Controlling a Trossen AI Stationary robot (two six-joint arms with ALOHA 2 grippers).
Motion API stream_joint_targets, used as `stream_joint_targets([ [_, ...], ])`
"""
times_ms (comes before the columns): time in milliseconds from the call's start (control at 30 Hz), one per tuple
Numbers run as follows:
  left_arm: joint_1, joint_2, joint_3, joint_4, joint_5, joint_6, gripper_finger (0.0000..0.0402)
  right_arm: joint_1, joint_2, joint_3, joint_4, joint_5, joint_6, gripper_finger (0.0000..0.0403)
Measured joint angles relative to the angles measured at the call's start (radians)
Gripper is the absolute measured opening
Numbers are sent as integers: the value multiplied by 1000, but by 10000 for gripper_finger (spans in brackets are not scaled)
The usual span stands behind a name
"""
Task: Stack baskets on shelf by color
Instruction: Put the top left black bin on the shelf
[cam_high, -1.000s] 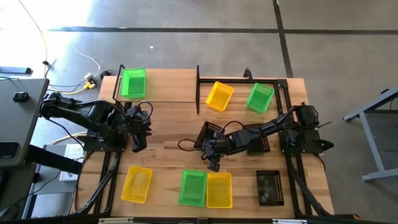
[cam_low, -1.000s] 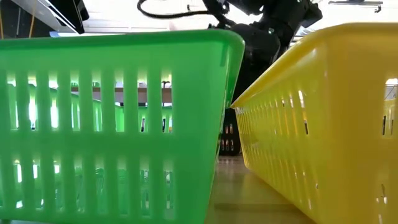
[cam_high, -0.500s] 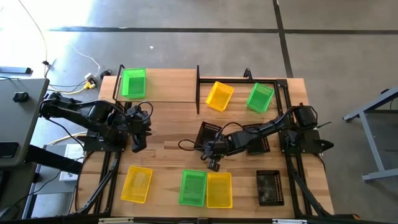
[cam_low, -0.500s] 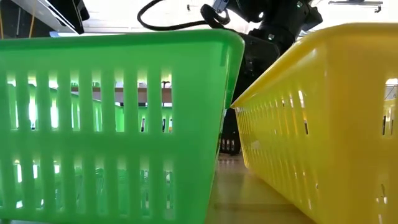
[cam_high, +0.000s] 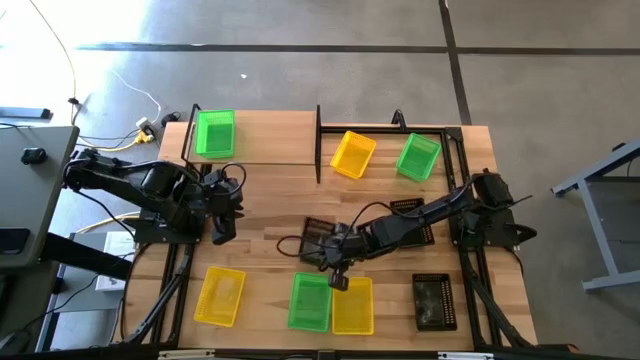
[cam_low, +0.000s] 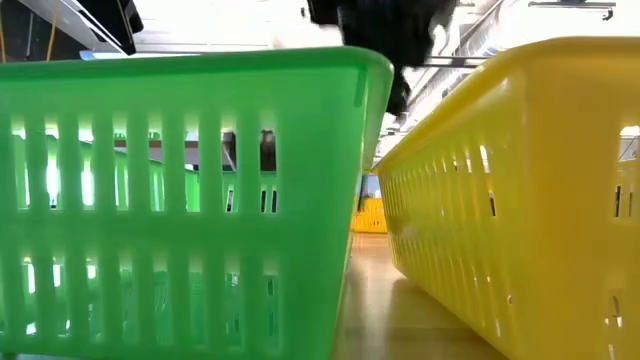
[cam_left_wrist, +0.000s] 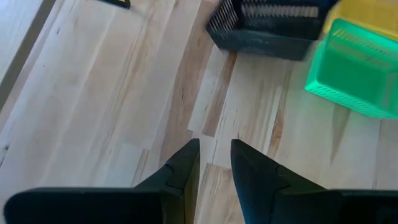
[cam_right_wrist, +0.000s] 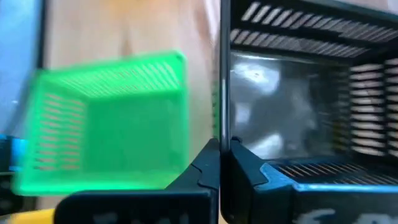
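Change: right gripper (cam_high: 331, 262) with its black basket (cam_high: 316, 240) has shifted from centre toward lower centre of the high view, nearer the front green basket (cam_high: 311, 301).
Right gripper: clenched on the black basket's wall (cam_right_wrist: 219, 87).
Left gripper (cam_high: 222, 214): fingers (cam_left_wrist: 186, 163) slightly parted, grasping nothing, centre left, unchanged.
Shelf (cam_high: 255, 140): upper left; one green basket (cam_high: 214, 133) on its left end.
Around: front yellow basket (cam_high: 352, 304) touching the front green one; both fill the low view.
Count: green three, yellow three, black three in the high view.
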Motion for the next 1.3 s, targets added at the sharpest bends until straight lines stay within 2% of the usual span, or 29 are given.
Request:
stream_joint_targets([
  [367, 0, 0, 0, 0, -4, 1, 83, -21, 0, 284, -155, 74, -219, 0],
  [633, 3, 0, 0, 0, -4, -3, 83, -84, 0, 441, -239, 157, -472, 0],
  [967, 3, 0, 0, 0, -31, -78, 83, -231, -2, 496, -256, 258, -756, 0],
  [1133, 3, 0, 0, 0, -34, -97, 83, -315, 5, 495, -258, 302, -813, 0],
  [1300, 3, 0, 0, 0, -34, -105, 83, -389, 22, 494, -249, 274, -824, 0],
])
